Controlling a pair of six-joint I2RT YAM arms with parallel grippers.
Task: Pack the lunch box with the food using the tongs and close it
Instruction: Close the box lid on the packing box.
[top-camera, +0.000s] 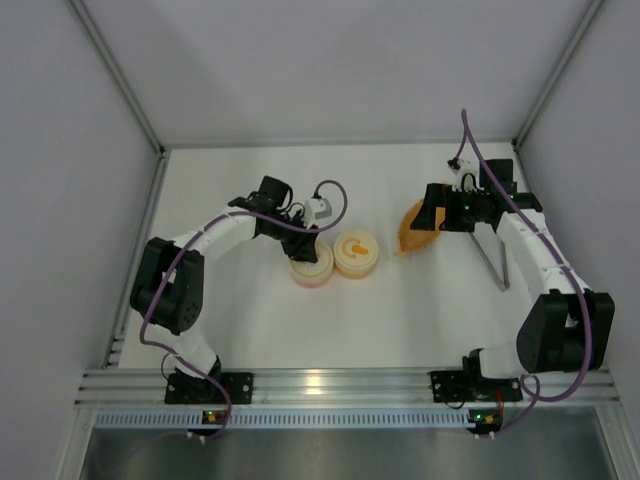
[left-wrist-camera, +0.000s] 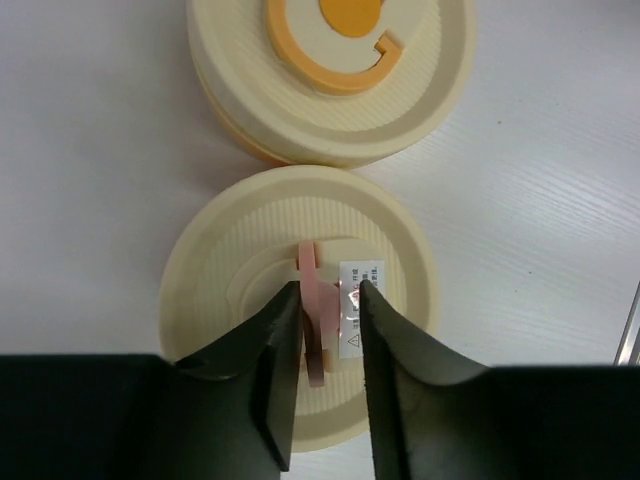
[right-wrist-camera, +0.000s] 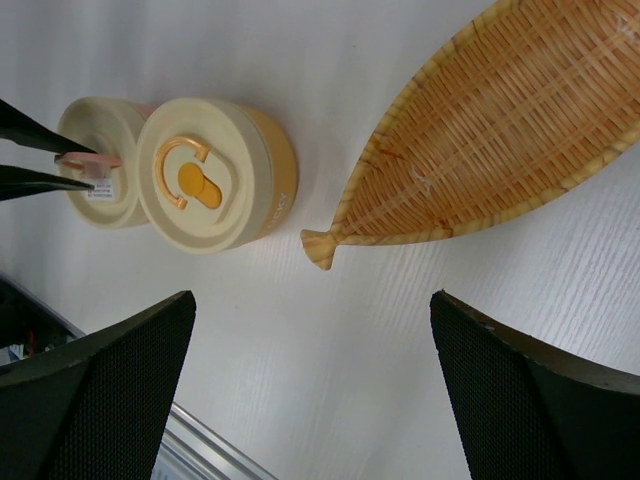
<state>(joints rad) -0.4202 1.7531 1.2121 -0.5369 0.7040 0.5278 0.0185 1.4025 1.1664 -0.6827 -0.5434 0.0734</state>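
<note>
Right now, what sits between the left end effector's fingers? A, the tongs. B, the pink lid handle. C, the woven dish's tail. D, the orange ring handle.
B: in the left wrist view the left end effector straddles the pink handle on the nearer cream lid.

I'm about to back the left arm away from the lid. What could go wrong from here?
The left claw has its jaws slightly open around the pink handle; a sideways exit might snag it and shift the lid.
That lid sits tight against the orange-handled container, so a tug could shove both.
The tongs lie right beside the right arm; a swing may knock them.
</note>
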